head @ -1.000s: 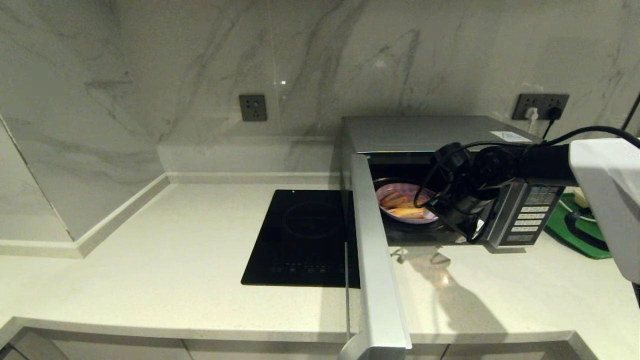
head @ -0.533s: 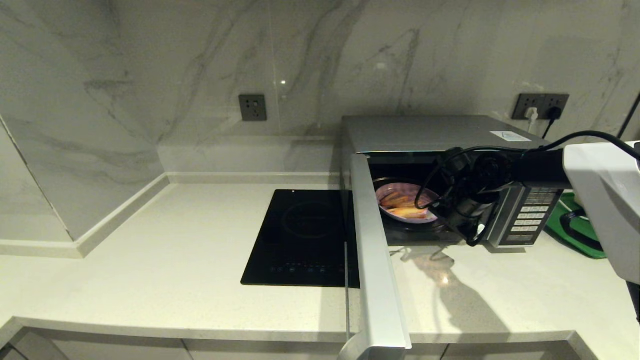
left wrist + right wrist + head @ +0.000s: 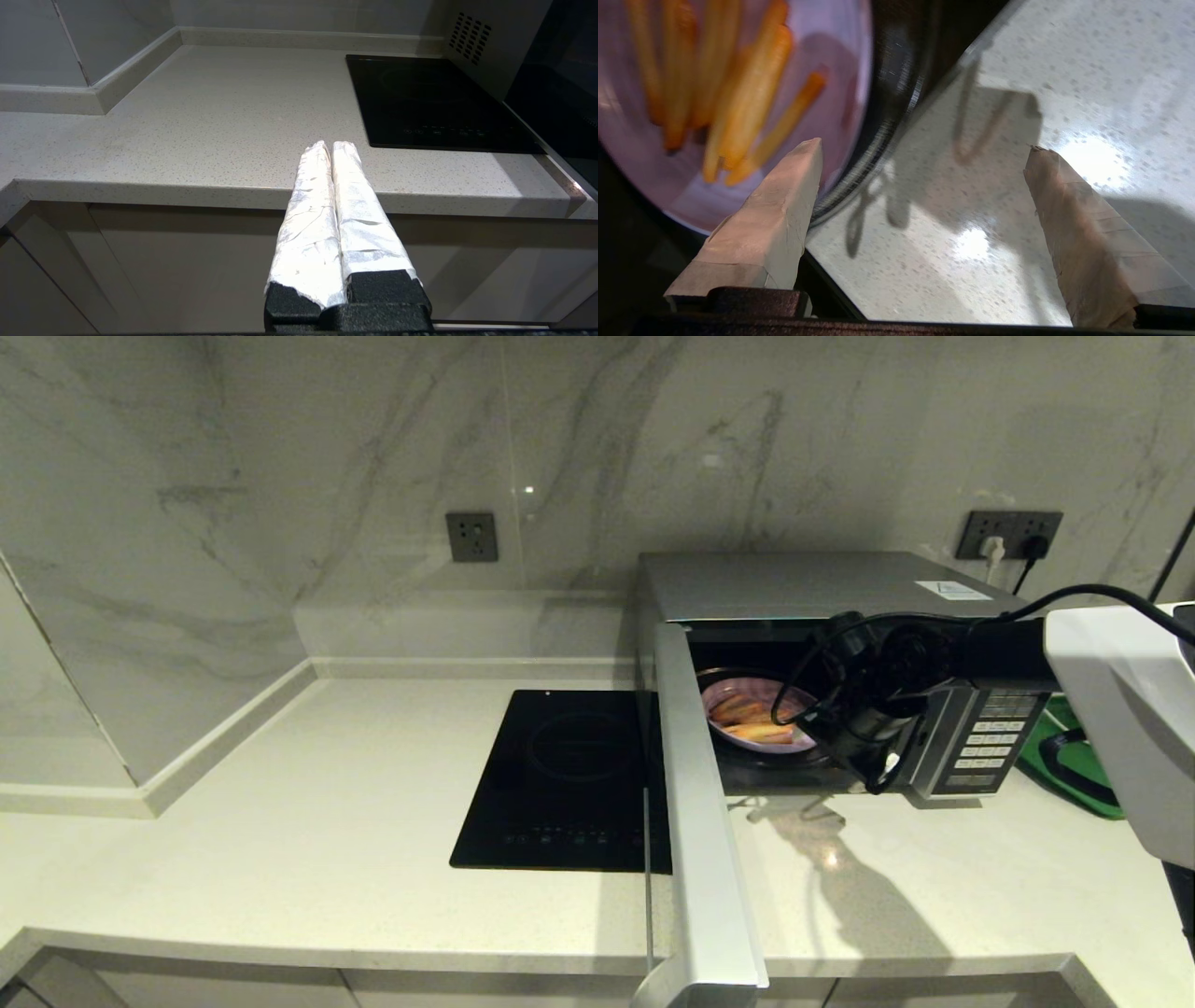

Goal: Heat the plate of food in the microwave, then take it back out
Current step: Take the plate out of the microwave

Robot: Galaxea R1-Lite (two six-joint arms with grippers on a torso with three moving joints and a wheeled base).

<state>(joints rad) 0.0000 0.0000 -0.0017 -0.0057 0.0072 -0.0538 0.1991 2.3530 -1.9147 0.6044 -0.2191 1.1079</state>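
The silver microwave (image 3: 803, 583) stands at the back right of the counter with its door (image 3: 700, 821) swung wide open toward me. Inside sits the lavender plate of food (image 3: 747, 709) with orange-yellow sticks, also filling a corner of the right wrist view as the plate of food (image 3: 738, 93). My right gripper (image 3: 924, 154) hangs open just outside the cavity's front edge, above the counter, one finger near the plate's rim, holding nothing. My left gripper (image 3: 329, 147) is shut and empty, parked well above counter height in front of the counter edge.
A black glass cooktop (image 3: 569, 775) lies left of the open door. The microwave's keypad panel (image 3: 990, 737) is right of my right wrist. A green item (image 3: 1074, 756) sits at the far right. Wall sockets (image 3: 471, 537) are on the marble backsplash.
My right arm has shifted slightly back and to the left at the microwave's opening. The plate and the door have not moved.
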